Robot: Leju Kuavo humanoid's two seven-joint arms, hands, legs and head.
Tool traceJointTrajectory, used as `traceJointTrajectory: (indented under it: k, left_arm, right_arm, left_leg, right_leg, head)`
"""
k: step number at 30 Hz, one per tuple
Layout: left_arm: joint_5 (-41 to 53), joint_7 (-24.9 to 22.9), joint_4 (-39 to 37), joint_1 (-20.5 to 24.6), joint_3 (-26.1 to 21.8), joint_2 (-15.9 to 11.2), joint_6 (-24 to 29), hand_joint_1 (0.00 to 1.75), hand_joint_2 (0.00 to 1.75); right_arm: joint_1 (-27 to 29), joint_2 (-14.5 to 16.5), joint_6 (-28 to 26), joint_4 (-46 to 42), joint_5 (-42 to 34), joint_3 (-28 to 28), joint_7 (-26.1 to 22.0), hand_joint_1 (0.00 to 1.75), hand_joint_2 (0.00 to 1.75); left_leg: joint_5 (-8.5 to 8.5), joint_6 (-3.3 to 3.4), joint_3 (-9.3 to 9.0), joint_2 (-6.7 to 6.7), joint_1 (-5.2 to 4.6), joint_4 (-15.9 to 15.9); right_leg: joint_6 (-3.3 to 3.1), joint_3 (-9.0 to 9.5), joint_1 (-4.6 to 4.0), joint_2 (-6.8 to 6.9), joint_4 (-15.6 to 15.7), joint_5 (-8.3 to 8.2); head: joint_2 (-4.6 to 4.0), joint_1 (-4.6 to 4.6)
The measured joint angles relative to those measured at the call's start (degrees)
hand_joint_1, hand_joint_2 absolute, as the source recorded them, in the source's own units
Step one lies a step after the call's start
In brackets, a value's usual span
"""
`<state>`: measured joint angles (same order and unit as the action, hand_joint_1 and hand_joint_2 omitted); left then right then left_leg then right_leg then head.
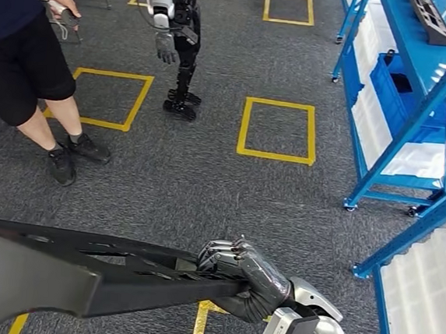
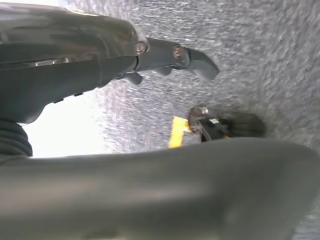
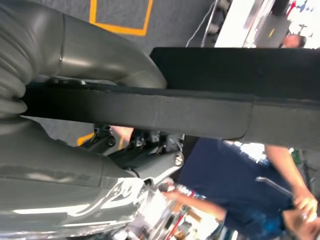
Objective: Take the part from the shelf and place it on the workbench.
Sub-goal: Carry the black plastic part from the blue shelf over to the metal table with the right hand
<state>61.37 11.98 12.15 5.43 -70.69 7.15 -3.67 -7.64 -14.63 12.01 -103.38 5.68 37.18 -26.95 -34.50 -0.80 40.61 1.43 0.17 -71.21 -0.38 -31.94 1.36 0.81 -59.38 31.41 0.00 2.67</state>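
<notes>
Head view, left to right. A person (image 1: 25,48) in dark shirt and shorts stood at the upper left of the frame, one hand on a small grey device (image 1: 67,17). The part (image 1: 81,276), a long dark openwork bar, ran across the lower left toward the lower centre, above the grey carpet floor (image 1: 208,173). A second robot (image 1: 176,38) stood at the upper centre beside yellow floor squares (image 1: 278,130). The right robot hand (image 1: 242,282), at the lower centre, had its fingers wrapped over the part's end and held it. A blue shelf (image 1: 414,113) filled the right edge, with a blue bin (image 1: 395,92) on a lower level and a dark block (image 1: 432,19) on its top level.

In the right wrist view the part (image 3: 170,107) crossed the frame within the right robot hand (image 3: 94,65). In the left wrist view the left robot hand (image 2: 113,65) showed fingers (image 2: 196,62) extended over the carpet, with no part in view.
</notes>
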Motion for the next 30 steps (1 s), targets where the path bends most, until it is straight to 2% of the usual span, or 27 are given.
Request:
traceJointTrajectory:
  k: [1, 2, 3, 4, 6, 7, 8, 10, 11, 13, 14, 15, 16, 17, 18, 19, 20, 21, 22, 23, 24, 25, 26, 27, 28, 29, 30]
  left_arm:
    - [0.0, 0.0, 0.0, 0.0, 0.0, 0.0, 0.0, 0.00, 1.75]
    - [0.0, 0.0, 0.0, -0.1, 0.0, 0.0, 0.0, 0.00, 1.75]
    - [0.0, 0.0, 0.0, -0.2, 0.0, 0.0, 0.0, 0.00, 1.75]
    - [0.0, -0.1, 0.0, -0.3, 0.0, 0.0, 0.0, 0.00, 1.75]
    - [0.0, -0.2, 0.0, -0.2, 0.0, 0.0, 0.0, 0.00, 1.75]
    - [0.0, -0.3, 0.0, -0.1, 0.0, 0.0, 0.1, 0.00, 1.75]
    - [0.0, -0.4, 0.0, -0.1, 0.0, 0.0, 0.1, 0.00, 1.75]
    - [0.0, -0.6, 0.0, -0.2, 0.0, 0.0, 0.1, 0.00, 1.75]
    - [0.0, -0.6, 0.0, -0.3, 0.0, 0.0, 0.1, 0.00, 1.75]
    - [0.0, -0.7, 0.0, -0.2, 0.0, 0.0, 0.1, 0.00, 1.75]
    - [0.0, -0.7, 0.0, -0.1, 0.0, -0.1, 0.1, 0.00, 1.75]
    - [0.0, -0.7, 0.0, 0.1, 0.0, -0.1, 0.1, 0.00, 1.75]
    - [0.0, -0.7, 0.0, 0.2, 0.0, -0.1, 0.1, 0.00, 1.75]
    - [0.0, -0.7, 0.0, 0.1, 0.0, -0.1, 0.0, 0.00, 1.75]
    - [0.0, -0.7, 0.0, 0.0, 0.0, -0.1, 0.0, 0.00, 1.75]
    - [0.0, -0.7, 0.0, 0.0, 0.0, -0.1, 0.0, 0.00, 1.75]
    - [0.0, -0.7, 0.0, -0.1, 0.0, -0.1, 0.0, 0.00, 1.75]
    - [0.0, -0.7, 0.0, -0.1, 0.0, -0.1, -0.1, 0.00, 1.75]
    - [0.0, -0.7, 0.0, 0.0, 0.0, -0.1, -0.1, 0.00, 1.75]
    - [0.0, -0.7, 0.0, 0.0, 0.0, 0.0, -0.1, 0.00, 1.75]
    - [0.0, -0.7, 0.0, -0.1, 0.0, 0.0, -0.1, 0.00, 1.75]
    - [0.1, -0.8, 0.0, -0.2, 0.0, -0.1, -0.1, 0.00, 1.75]
    - [0.1, -0.8, 0.0, -0.4, 0.0, -0.1, -0.1, 0.00, 1.75]
    - [0.1, -0.8, 0.0, -0.4, 0.0, -0.1, -0.1, 0.00, 1.75]
    - [0.2, -0.8, 0.0, -0.4, 0.0, -0.1, -0.1, 0.00, 1.75]
    - [0.2, -0.8, 0.0, -0.3, 0.0, -0.1, -0.1, 0.00, 1.75]
    - [0.2, -0.8, 0.0, -0.1, 0.0, -0.1, -0.1, 0.00, 1.75]
  right_arm:
    - [0.0, 0.0, 0.0, 0.1, -0.1, 0.0, 0.0, 1.75, 1.75]
    - [0.0, 0.0, 0.1, 0.2, -0.2, 0.0, 0.1, 1.75, 1.75]
    - [-0.1, 0.0, 0.2, 0.3, -0.3, 0.0, 0.2, 1.75, 1.75]
    - [-0.1, 0.0, 0.3, 0.4, -0.4, 0.0, 0.2, 1.75, 1.75]
    - [-0.3, 0.0, 0.6, 0.6, -0.5, 0.0, 0.4, 1.75, 1.75]
    - [-0.3, 0.0, 0.7, 0.6, -0.6, 0.0, 0.4, 1.75, 1.75]
    - [-0.4, 0.0, 0.7, 0.7, -0.6, 0.0, 0.4, 1.75, 1.75]
    - [-0.5, 0.1, 0.8, 0.8, -0.7, 0.0, 0.4, 1.75, 1.75]
    - [-0.5, 0.1, 0.9, 0.8, -0.7, 0.0, 0.4, 1.75, 1.75]
    - [-0.6, 0.1, 0.9, 0.9, -0.7, 0.0, 0.4, 1.75, 1.75]
    - [-0.5, 0.1, 1.0, 0.9, -0.7, 0.0, 0.4, 1.75, 1.75]
    - [-0.4, 0.1, 1.0, 1.0, -0.7, 0.1, 0.4, 1.75, 1.75]
    - [-0.2, 0.1, 1.0, 1.2, -0.6, 0.1, 0.5, 1.75, 1.75]
    - [-0.1, 0.1, 1.0, 1.3, -0.6, 0.2, 0.5, 1.75, 1.75]
    - [0.0, 0.1, 1.1, 1.3, -0.6, 0.2, 0.5, 1.75, 1.75]
    - [0.0, 0.1, 1.1, 1.3, -0.6, 0.3, 0.5, 1.75, 1.75]
    - [0.0, 0.1, 1.1, 1.3, -0.6, 0.4, 0.5, 1.75, 1.75]
    - [0.0, 0.1, 1.0, 1.3, -0.6, 0.4, 0.5, 1.75, 1.75]
    - [0.1, 0.1, 1.0, 1.3, -0.6, 0.4, 0.5, 1.75, 1.75]
    - [0.2, 0.1, 1.0, 1.3, -0.5, 0.4, 0.5, 1.75, 1.75]
    - [0.2, 0.1, 1.0, 1.3, -0.5, 0.4, 0.5, 1.75, 1.75]
    - [0.3, 0.1, 0.9, 1.3, -0.4, 0.4, 0.5, 1.75, 1.75]
    - [0.2, 0.2, 0.9, 1.2, -0.4, 0.4, 0.5, 1.75, 1.75]
    - [0.2, 0.3, 0.8, 1.2, -0.3, 0.4, 0.5, 1.75, 1.75]
    - [0.2, 0.4, 0.8, 1.1, -0.3, 0.4, 0.5, 1.75, 1.75]
    - [0.3, 0.5, 0.7, 1.0, -0.2, 0.4, 0.5, 1.75, 1.75]
    - [0.4, 0.5, 0.7, 1.0, -0.1, 0.4, 0.5, 1.75, 1.75]
  left_leg:
    - [-0.68, -0.22, 1.65, -0.47, 0.18, -2.9]
    - [-0.40, -0.37, 2.47, -0.74, 0.34, -4.1]
    - [1.03, -0.44, 2.05, -1.02, 0.47, -2.8]
    - [3.22, -0.42, 0.57, -1.66, 0.54, 0.5]
    - [6.31, 0.01, -2.80, -4.23, 0.19, 7.6]
    - [6.84, 0.36, -3.72, -5.27, -0.13, 9.6]
    - [6.63, 0.77, -3.98, -5.75, -0.49, 10.3]
    - [6.50, 1.63, -4.06, -4.77, -0.82, 10.6]
    - [6.48, 2.02, -4.31, -4.14, -0.79, 10.8]
    - [6.47, 2.78, -4.92, -2.91, -0.51, 11.2]
    - [6.38, 3.05, -5.09, -2.23, -0.50, 11.3]
    - [6.28, 3.29, -5.21, -1.46, -0.53, 11.3]
    - [6.19, 3.41, -5.33, -0.62, -0.59, 11.3]
    - [6.10, 3.48, -5.49, 0.26, -0.66, 11.3]
    - [5.99, 3.49, -5.72, 1.17, -0.69, 11.3]
    - [5.86, 3.46, -5.99, 2.05, -0.70, 11.3]
    - [5.72, 3.38, -6.21, 2.87, -0.65, 11.3]
    - [5.57, 3.23, -6.29, 3.70, -0.66, 11.2]
    - [5.50, 3.01, -6.21, 4.46, -0.56, 11.1]
    - [5.47, 2.71, -6.04, 5.21, -0.40, 11.1]
    - [5.50, 2.35, -5.86, 5.97, -0.26, 11.2]
    - [5.54, 1.98, -5.76, 6.71, -0.14, 11.3]
    - [5.37, 1.68, -5.68, 6.64, -0.18, 11.2]
    - [4.81, 1.41, -5.32, 5.65, -0.28, 10.5]
    - [3.73, 1.13, -4.47, 4.05, -0.34, 8.7]
    - [2.18, 0.83, -2.96, 2.03, -0.29, 5.7]
    - [0.53, 0.46, -0.96, 0.56, -0.11, 1.8]
  right_leg:
    - [0.04, 0.21, -0.03, 0.90, 0.0, 0.25]
    - [0.12, 0.46, -0.04, 1.75, 0.0, 0.51]
    - [0.24, 0.81, -0.04, 2.55, 0.0, 0.80]
    - [0.39, 1.25, -0.04, 3.32, 0.0, 1.14]
    - [0.87, 2.05, -0.18, 4.62, 0.0, 1.83]
    - [1.20, 2.32, -0.31, 5.17, 0.0, 2.12]
    - [1.54, 2.53, -0.39, 5.69, 0.1, 2.33]
    - [2.28, 3.10, -0.27, 6.51, 0.4, 2.74]
    - [2.56, 3.32, -0.11, 5.70, 0.0, 3.16]
    - [2.70, 2.11, 0.07, 2.30, -3.5, 5.35]
    - [2.53, 0.39, 0.06, 0.61, -6.9, 6.97]
    - [2.39, -1.86, -0.03, -0.20, -10.9, 8.53]
    - [2.31, -4.00, -0.12, -0.47, -14.1, 9.37]
    - [2.23, -5.45, -0.23, -0.58, -15.8, 9.07]
    - [2.10, -5.89, -0.32, -0.74, -15.1, 7.47]
    - [1.92, -5.29, -0.38, -1.16, -12.3, 4.89]
    - [1.70, -4.16, -0.41, -2.33, -8.4, 2.11]
    - [1.53, -3.01, -0.36, -3.93, -4.7, 0.06]
    - [1.46, -2.16, -0.32, -5.26, -2.1, -1.09]
    - [1.40, -1.72, -0.35, -6.18, -0.8, -1.38]
    - [1.35, -1.51, -0.39, -6.18, -0.5, -1.18]
    - [1.23, -1.33, -0.37, -5.50, -0.2, -1.12]
    - [0.99, -1.11, -0.30, -4.72, 0.1, -1.14]
    - [0.72, -0.83, -0.13, -3.86, 0.3, -1.14]
    - [0.46, -0.54, 0.02, -2.92, 0.6, -1.11]
    - [0.27, -0.26, 0.04, -1.91, 0.7, -0.95]
    - [0.18, -0.02, 0.03, -0.90, 0.7, -0.71]
  head:
    - [0.00, -0.01]
    - [0.00, 0.00]
    - [0.00, -0.01]
    - [0.00, -0.01]
    - [0.00, -0.01]
    - [0.00, -0.02]
    - [0.00, -0.04]
    - [0.00, -0.06]
    - [0.01, -0.06]
    - [0.01, -0.14]
    - [0.01, -0.17]
    - [0.00, -0.21]
    - [0.00, -0.21]
    - [0.00, -0.20]
    - [0.00, -0.20]
    - [0.00, -0.20]
    - [0.00, -0.20]
    - [0.00, -0.19]
    - [0.00, -0.19]
    - [0.00, -0.19]
    - [0.00, -0.18]
    - [0.00, -0.19]
    - [0.00, -0.18]
    - [0.00, -0.15]
    - [0.01, -0.13]
    - [0.01, -0.10]
    - [0.01, -0.10]
